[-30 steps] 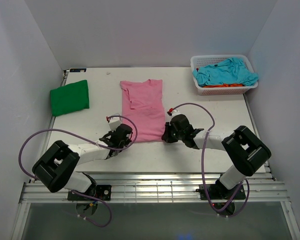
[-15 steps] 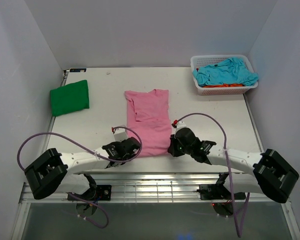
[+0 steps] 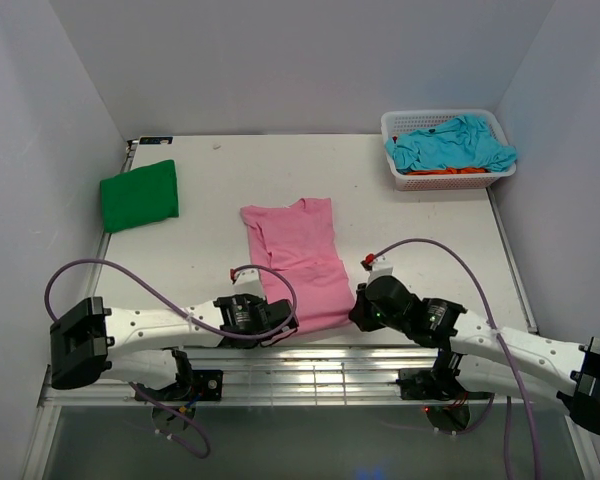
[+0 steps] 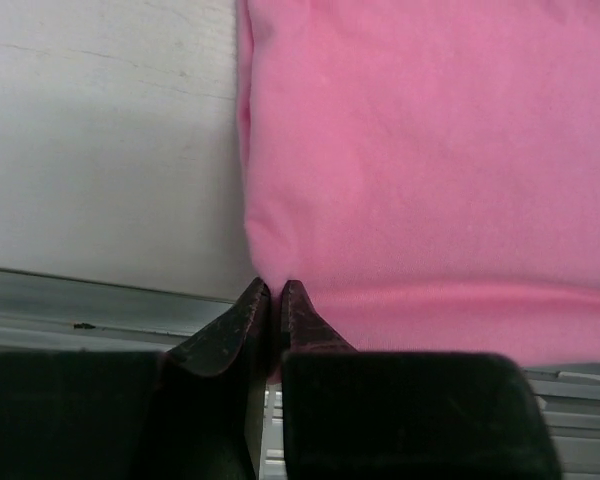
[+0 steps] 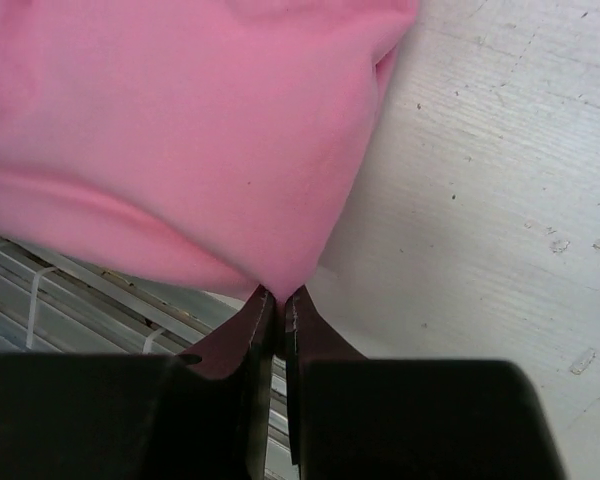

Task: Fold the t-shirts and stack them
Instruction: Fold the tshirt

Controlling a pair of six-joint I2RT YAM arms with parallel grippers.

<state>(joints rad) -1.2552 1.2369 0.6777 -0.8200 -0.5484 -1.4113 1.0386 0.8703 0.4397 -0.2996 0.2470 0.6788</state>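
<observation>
The large pink cloth t-shirt (image 3: 298, 265) lies at centre-front of the white table (image 3: 420, 230), its near hem held up at the table's near edge. The left gripper (image 4: 276, 290) is clenched on the hem's left corner, and the right gripper (image 5: 277, 295) on its right corner. A folded bright green t-shirt (image 3: 140, 194) lies far left. A turquoise t-shirt (image 3: 450, 143) tops an orange t-shirt (image 3: 450, 170) in the white plastic mesh basket (image 3: 445, 182), far right.

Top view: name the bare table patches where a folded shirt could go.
Bare: between green shirt and pink shirt; between pink shirt and basket; far strip beyond the pink shirt. Crowded: near edge, where left pincer and right pincer grip its hem.
</observation>
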